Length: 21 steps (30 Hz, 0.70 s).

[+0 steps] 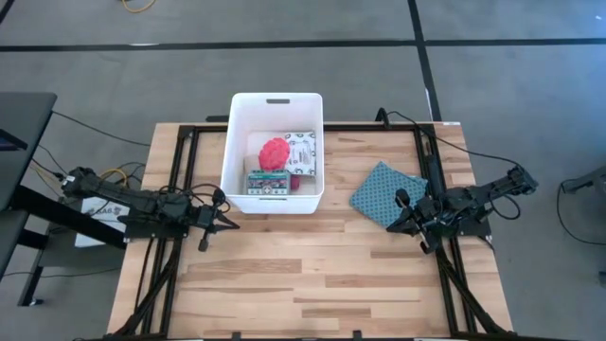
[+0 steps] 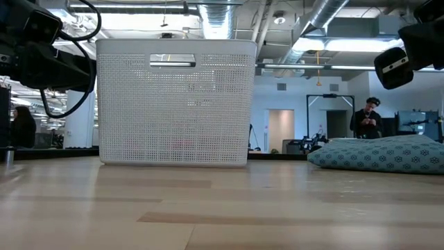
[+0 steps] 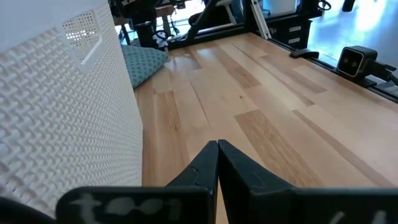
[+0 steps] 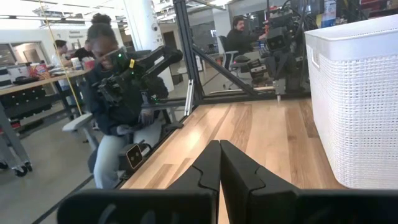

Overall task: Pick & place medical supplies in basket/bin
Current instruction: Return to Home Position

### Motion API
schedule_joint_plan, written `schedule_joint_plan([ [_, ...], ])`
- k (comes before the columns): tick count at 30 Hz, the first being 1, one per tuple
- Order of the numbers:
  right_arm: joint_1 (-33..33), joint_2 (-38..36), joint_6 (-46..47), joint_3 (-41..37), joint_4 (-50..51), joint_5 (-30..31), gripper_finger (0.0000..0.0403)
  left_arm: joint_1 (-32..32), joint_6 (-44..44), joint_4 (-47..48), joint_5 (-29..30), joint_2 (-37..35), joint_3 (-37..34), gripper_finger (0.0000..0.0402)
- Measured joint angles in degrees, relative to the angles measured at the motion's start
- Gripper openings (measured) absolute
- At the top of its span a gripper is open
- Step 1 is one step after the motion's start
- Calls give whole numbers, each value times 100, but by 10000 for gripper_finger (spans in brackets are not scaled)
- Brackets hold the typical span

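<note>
High view: one white bin (image 1: 277, 97) stood at the 12 o'clock edge of the counter (image 1: 312, 284), rectangular and smooth-rimmed, with a handle slot in its far end wall. In the low view its side wall looked finely dotted in texture.

Contents seen from above, 4 items:
- pink round spiky disc (image 1: 275, 152), near the middle of the bin
- white black-patterned pouch (image 1: 303, 145), at 2 o'clock of the disc, partly under it
- teal-green printed packet (image 1: 268, 182), at 6 o'clock of the disc, against the near wall
- magenta flat piece (image 1: 295, 182), at 3 o'clock of the packet, only a sliver visible

Surroundings: one teal dotted cloth (image 1: 379, 192) lay on the counter at 3 o'clock of the bin, apart from it.

Left end effector (image 1: 227, 224) sat at 7 o'clock of the bin, just off its near corner, fingers pressed together and empty per the left wrist view. Right end effector (image 1: 400, 221) was at the cloth's 5 o'clock edge, fingers likewise together with nothing between them. The low view showed that arm raised above the cloth.

Beyond the counter: several people in the right wrist view, one standing person (image 2: 368, 118) in the low view.
</note>
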<state>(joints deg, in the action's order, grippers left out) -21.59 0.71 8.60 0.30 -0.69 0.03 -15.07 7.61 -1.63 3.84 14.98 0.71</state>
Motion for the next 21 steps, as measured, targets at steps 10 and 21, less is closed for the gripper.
schedule_joint_plan([
  [10, -2, 0, 0, 0, 0, 0, 0, 1, 3, 0, 0, 1, 0, 0],
  [21, 0, 0, 0, -2, 0, 2, 0, 1, 30, 0, -1, 0, 0, 0],
])
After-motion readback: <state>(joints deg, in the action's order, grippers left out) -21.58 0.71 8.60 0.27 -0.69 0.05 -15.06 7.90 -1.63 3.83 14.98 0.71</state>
